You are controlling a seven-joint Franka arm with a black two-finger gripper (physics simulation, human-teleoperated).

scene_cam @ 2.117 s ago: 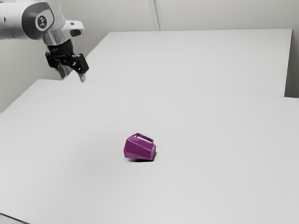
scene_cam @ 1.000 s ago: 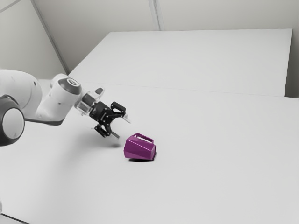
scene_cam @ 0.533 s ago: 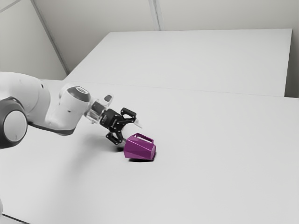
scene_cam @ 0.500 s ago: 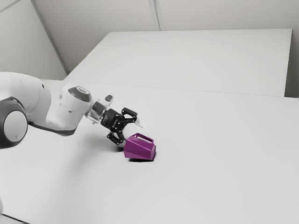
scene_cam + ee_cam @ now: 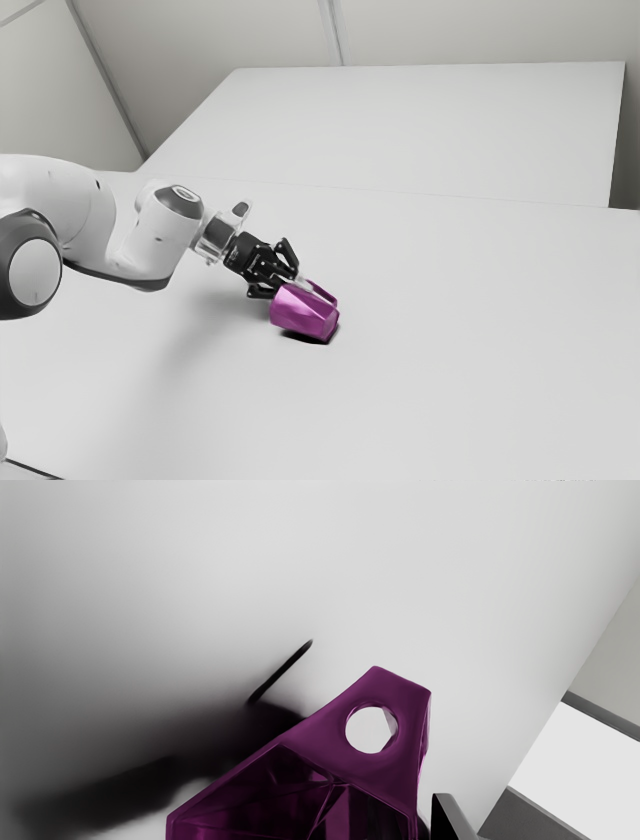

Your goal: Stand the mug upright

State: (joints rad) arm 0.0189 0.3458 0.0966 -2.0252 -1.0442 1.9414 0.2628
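Our black two-finger gripper point(image 5: 288, 291) is right up against the purple mug point(image 5: 305, 313), at the end of our white Franka arm point(image 5: 160, 235), which reaches in from the exterior view's left and slants down over the table. Whether the claw is spread or clamped on the mug, we cannot tell from these views

The faceted mug is not upright: it lies tilted over, its mouth toward us and its base toward the exterior view's right. Its handle point(image 5: 322, 292) runs along the upper side. From our wrist we look into the dark, angular hollow, and beside it see a purple part with a round hole through it, jutting out past the rim point(image 5: 225, 782). We cannot tell how much of the mug's side touches the table

Around it spreads the plain, light grey tabletop point(image 5: 450, 330). A dark shadow point(image 5: 125, 785) falls on it close by the mug, with a thin dark streak reaching out from it, and a softer shade lies below our arm

Farther off, behind the tabletop in the exterior view, is a broad pale surface point(image 5: 430, 130), and farthest of all stand the pale grey walls point(image 5: 480, 30), with a vertical strip point(image 5: 333, 35) running down the back one
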